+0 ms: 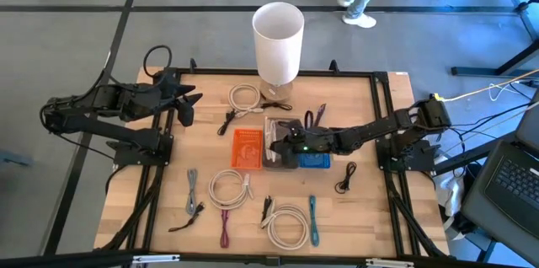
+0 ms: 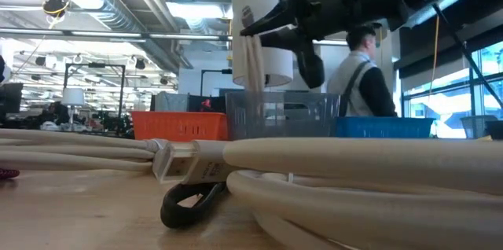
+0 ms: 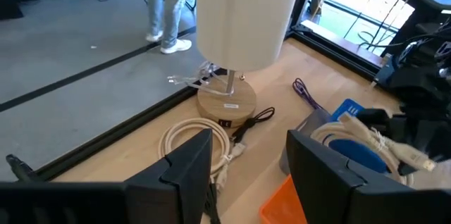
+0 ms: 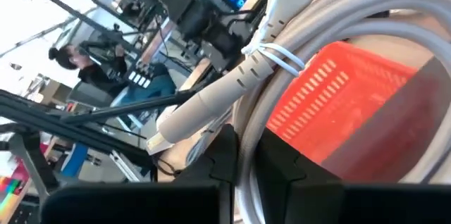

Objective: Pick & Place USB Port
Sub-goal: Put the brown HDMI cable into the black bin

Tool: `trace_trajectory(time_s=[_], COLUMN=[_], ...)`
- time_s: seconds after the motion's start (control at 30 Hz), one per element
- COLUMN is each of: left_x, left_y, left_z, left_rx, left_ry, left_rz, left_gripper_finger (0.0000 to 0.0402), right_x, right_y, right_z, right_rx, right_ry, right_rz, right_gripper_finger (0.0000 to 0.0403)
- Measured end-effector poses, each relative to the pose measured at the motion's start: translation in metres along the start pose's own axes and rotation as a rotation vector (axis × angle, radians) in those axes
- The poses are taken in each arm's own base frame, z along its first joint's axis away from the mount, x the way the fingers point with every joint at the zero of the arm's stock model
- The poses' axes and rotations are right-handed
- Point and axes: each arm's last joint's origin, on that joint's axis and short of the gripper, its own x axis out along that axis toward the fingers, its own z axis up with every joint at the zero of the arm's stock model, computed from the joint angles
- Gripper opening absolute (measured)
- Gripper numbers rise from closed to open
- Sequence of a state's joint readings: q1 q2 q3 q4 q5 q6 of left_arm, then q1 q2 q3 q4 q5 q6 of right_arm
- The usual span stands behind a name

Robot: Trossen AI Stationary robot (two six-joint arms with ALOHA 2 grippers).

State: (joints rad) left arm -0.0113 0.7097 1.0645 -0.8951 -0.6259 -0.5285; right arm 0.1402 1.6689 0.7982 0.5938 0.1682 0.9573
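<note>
My right gripper [image 1: 282, 142] reaches in from the table's right and is shut on a coiled white USB cable [image 4: 282, 48]. It hovers above a clear grey basket [image 2: 283, 113] that stands between an orange basket [image 1: 248, 147] and a blue basket [image 1: 316, 161]. In the low view the cable [image 2: 251, 60] hangs below the gripper [image 2: 292, 31], over the grey basket. My left gripper [image 3: 250, 175] is open and waits near the table's left far corner [image 1: 187, 109], touching nothing. My right gripper pinches one strand of the white cable's coil [image 4: 244, 155] between its two fingers. The cable is lifted clear. The tied bundle [image 4: 271, 60] and plug end [image 4: 165, 134] extend past the fingertips, and in the low view the coil hangs down toward the grey basket.
A white lamp [image 1: 278, 40] stands at the far edge, on a wooden base [image 3: 227, 101]. Other coiled cables lie around: white ones [image 1: 245, 96], [image 1: 230, 188], [image 1: 287, 224], black [image 1: 344, 177], purple [image 1: 225, 226], blue [image 1: 313, 220]. A person [image 2: 363, 73] stands beyond the table.
</note>
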Motion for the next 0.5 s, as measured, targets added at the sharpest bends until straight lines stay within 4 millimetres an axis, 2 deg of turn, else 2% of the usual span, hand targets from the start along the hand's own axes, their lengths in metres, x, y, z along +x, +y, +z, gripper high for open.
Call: trace_trajectory(time_s=[0.2, 0.5], left_x=[0.0, 0.0], left_y=[-0.001, -0.001], left_z=[0.0, -0.001], left_rx=[0.001, 0.003], left_ry=[0.014, 0.02], left_rz=[-0.023, -0.028], left_gripper_finger=[0.0175, 0.0175], right_x=[0.018, 0.025], right_y=[-0.001, -0.013], right_z=[-0.005, -0.015], right_rx=[-0.006, -0.01], right_ry=[0.034, 0.066], right_rz=[-0.001, -0.043], right_gripper_finger=[0.003, 0.003])
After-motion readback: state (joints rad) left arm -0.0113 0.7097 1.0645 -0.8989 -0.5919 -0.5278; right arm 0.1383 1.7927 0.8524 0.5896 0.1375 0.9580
